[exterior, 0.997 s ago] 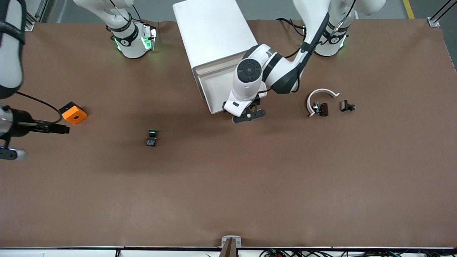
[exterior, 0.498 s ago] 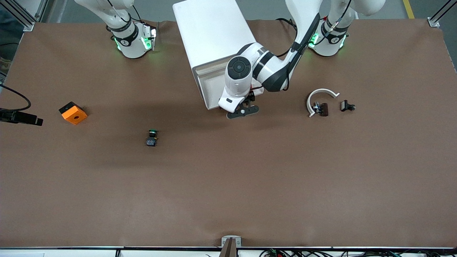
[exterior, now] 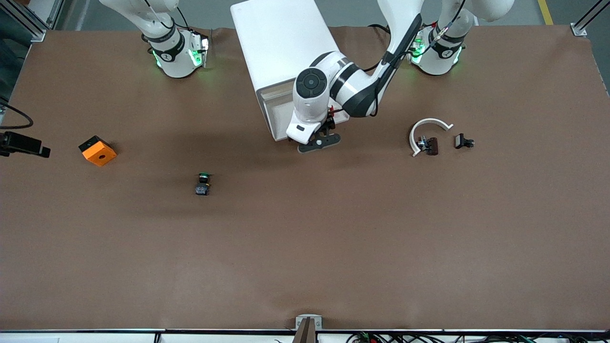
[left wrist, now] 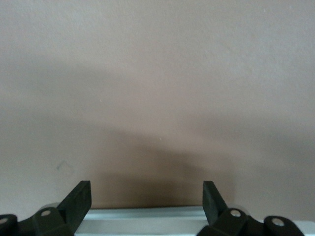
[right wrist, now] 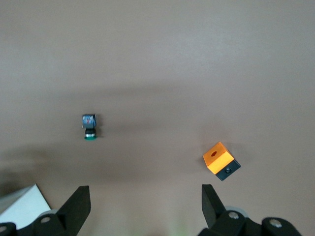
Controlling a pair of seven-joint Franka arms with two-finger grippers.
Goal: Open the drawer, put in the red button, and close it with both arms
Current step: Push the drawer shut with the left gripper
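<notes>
Drawer [exterior: 281,114] stands pulled out of the cabinet [exterior: 281,43]; rigid and light by appearance, best pushed at its front lip. Left gripper [exterior: 320,141] spread over that lip; right gripper [right wrist: 145,196] spread, waiting high above the table. Red button not visible.

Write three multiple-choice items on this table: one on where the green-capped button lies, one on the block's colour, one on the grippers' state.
1. The green-capped button lies:
A in a drawer
B on the table, nearer the front camera than the block
C on top of the cabinet

2. The block with a hole is:
A blue
B white
C orange

3. The left gripper, at the drawer front, and the right gripper, over the table, are:
A both open and empty
B both shut
C left shut on the block

Key:
1 B, it sits on bare table, lower in the front view than the block.
2 C, its faces are orange.
3 A, each wrist view shows spread fingers with nothing between.
</notes>
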